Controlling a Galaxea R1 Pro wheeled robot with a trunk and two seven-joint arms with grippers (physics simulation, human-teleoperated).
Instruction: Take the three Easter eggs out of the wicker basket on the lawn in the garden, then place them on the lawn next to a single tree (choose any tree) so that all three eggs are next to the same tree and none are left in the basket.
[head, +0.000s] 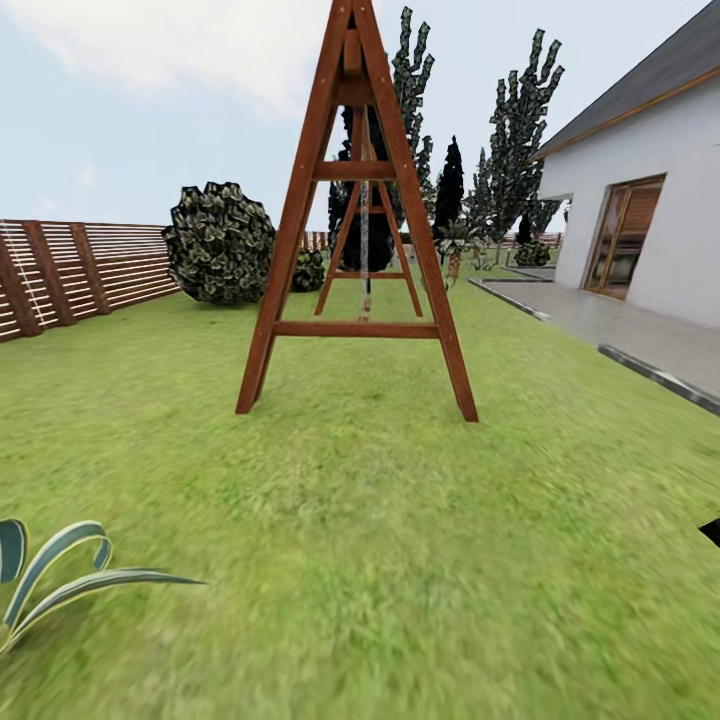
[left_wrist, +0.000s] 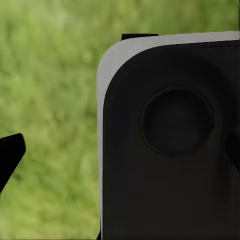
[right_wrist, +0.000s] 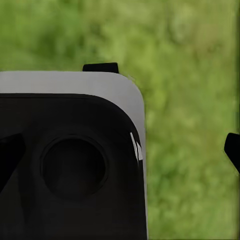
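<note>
The Easter eggs and the wicker basket are out of view. The lawn spreads wide and green ahead of me in the garden. Two trees with jagged dark green crowns stand far back, one near the house and one behind the swing frame. In the left wrist view my left gripper hangs over grass and the robot's dark base, its fingertips wide apart and empty. My right gripper is likewise open, with one fingertip over grass.
A tall wooden A-frame swing stands mid-lawn straight ahead. A round bush and slatted fence are at left. A black columnar tree, a white house and a paved patio are at right. Striped leaves poke in at the near left.
</note>
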